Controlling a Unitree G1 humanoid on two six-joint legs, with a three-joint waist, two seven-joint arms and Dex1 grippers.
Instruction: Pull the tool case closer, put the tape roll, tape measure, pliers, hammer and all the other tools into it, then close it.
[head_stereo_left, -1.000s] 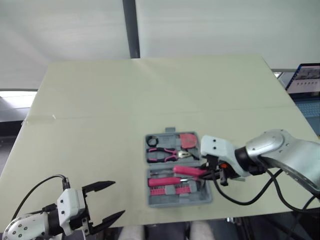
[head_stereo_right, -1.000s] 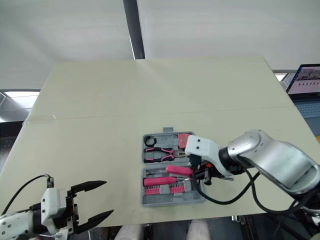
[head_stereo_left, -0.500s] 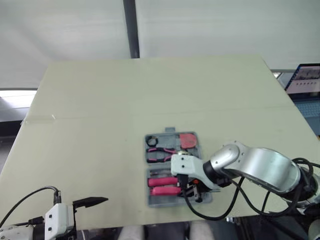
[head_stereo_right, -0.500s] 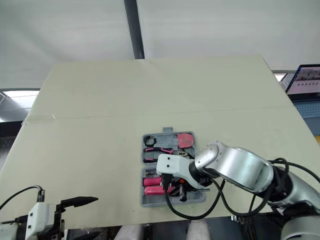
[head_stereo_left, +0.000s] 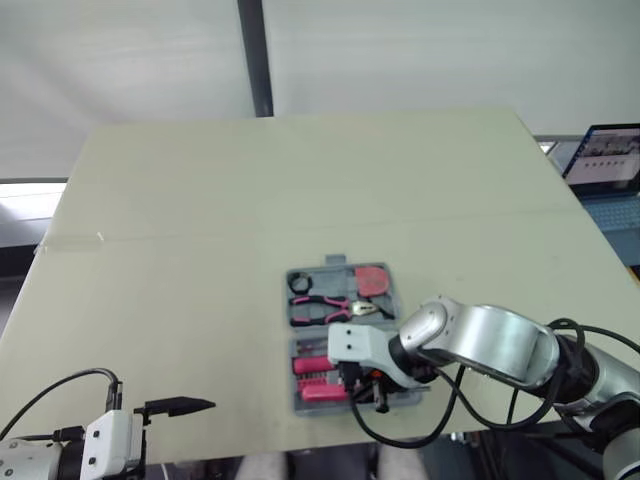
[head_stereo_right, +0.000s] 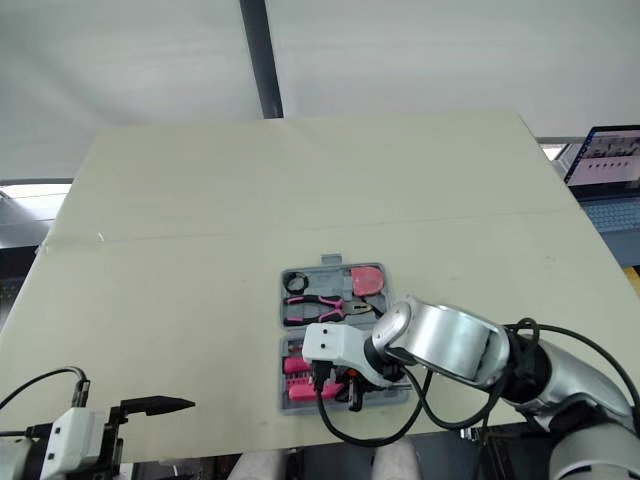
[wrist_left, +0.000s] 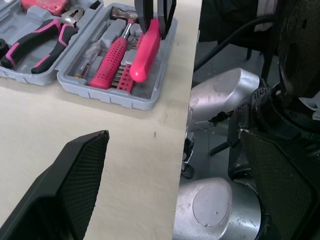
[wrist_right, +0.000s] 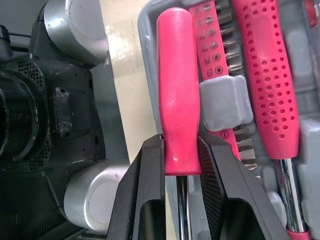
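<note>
At the near edge of the table (head_stereo_left: 200, 200), around 5 o'clock from its middle, the tool case (wrist_left: 102, 95) lies open. The move ahead turns on its frontmost slot. Our right gripper (wrist_right: 181, 155) has its two fingers closed narrow on the pink screwdriver (wrist_right: 176, 95), pinching the handle at the end where the shaft begins. The screwdriver's long axis runs 9 to 3 o'clock across the case, with the handle towards 9 and the shaft towards 3. It lies parallel to the hammer (wrist_right: 265, 75) and just outside the bit row (wrist_right: 220, 40), against the case's front wall. We cannot tell whether it is pressed home or only resting above its clips. We judge that the next move is a short push down and then a release.

The right forearm comes in from about 4 o'clock, low and bent across the front of the case, with the wrist turned so the fingers line up with the shaft.

The pliers (wrist_left: 37, 37), tape measure (head_stereo_left: 374, 279) and tape roll (head_stereo_left: 303, 282) sit in the far half.

Our left gripper (wrist_left: 172, 145) hangs at 7 o'clock, just off the table's near edge and well apart from the case. Its fingers are spread wide and hold nothing. The right arm is plainly the nearer one.
</note>
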